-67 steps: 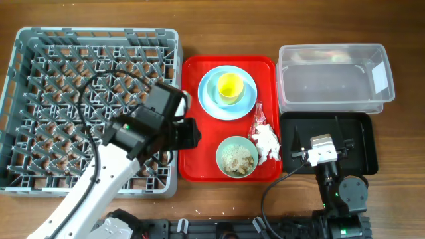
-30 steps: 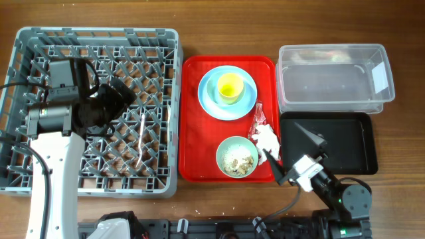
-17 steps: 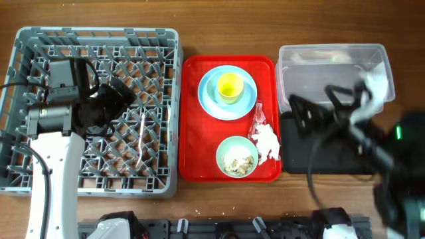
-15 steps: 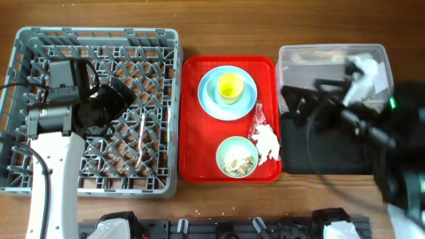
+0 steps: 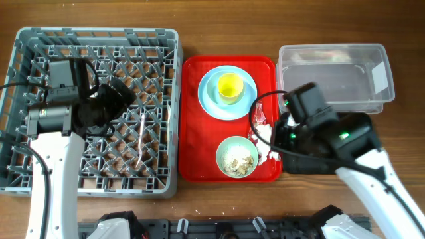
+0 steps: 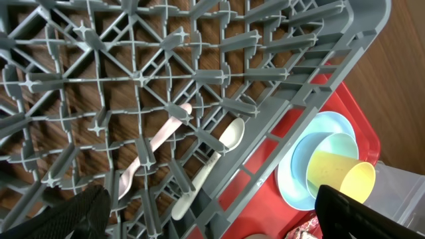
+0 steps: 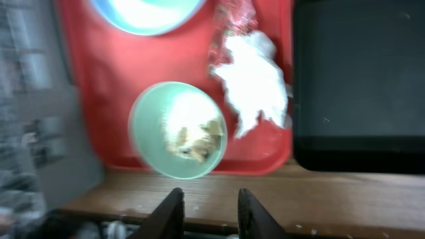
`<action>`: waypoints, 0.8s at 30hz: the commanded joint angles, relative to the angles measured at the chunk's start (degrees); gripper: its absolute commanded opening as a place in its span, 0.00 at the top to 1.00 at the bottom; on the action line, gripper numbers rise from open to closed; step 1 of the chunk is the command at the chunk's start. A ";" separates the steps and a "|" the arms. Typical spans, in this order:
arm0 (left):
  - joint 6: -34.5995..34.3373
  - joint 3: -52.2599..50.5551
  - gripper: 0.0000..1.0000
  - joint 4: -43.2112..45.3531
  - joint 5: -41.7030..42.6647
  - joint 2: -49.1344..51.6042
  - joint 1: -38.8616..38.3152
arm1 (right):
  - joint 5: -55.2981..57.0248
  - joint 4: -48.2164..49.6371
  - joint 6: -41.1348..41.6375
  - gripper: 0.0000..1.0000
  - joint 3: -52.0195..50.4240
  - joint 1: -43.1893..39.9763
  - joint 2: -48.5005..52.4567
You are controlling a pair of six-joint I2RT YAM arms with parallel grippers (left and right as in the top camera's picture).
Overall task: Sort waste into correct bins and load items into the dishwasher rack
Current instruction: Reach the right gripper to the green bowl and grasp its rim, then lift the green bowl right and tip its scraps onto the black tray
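The grey dishwasher rack [image 5: 40, 40] fills the left; a white spoon [image 6: 222, 143] and a pink spoon lie in its grid. My left gripper [image 5: 123, 96] hangs over them, open and empty, both fingers [image 6: 80, 212] wide apart. On the red tray [image 5: 192, 146] stand a blue plate [image 5: 211, 99] carrying a yellow cup [image 5: 230, 86], a green bowl [image 5: 237, 157] of rice scraps, a crumpled napkin [image 5: 267, 141] and a clear-and-red wrapper [image 5: 257, 116]. My right gripper [image 5: 279, 133] hovers by the napkin [image 7: 255, 79], its jaws a little apart with nothing between them.
A clear tub [image 5: 332, 76] sits at the back right with the black tray [image 5: 362, 143] in front of it, under my right arm. The rack [image 6: 299, 79] rim borders the red tray [image 6: 345, 106]. Bare wooden table runs along the front edge [image 7: 319, 199].
My right arm has shifted a little left, to the black tray's left edge beside the napkin, and its jaws have narrowed. The left arm has moved left over the rack and opened its gripper.
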 commanded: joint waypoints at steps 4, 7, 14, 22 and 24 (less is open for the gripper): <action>0.22 0.57 0.00 -0.02 0.46 -0.31 0.22 | -0.66 13.88 6.14 0.62 -11.08 6.38 8.11; 0.22 0.57 0.00 -0.02 0.46 -0.31 0.22 | -16.13 22.91 2.49 0.63 -11.96 8.13 13.77; 0.22 0.57 0.00 -0.02 0.46 -0.31 0.22 | -8.26 32.09 1.64 0.61 -11.96 21.81 27.43; 0.22 0.57 0.00 0.00 0.46 -0.31 0.22 | -6.16 31.80 2.16 0.96 -11.58 22.36 27.80; 0.22 0.57 0.00 -0.02 0.46 -0.31 0.22 | -6.08 28.98 3.08 0.96 -9.51 22.38 27.80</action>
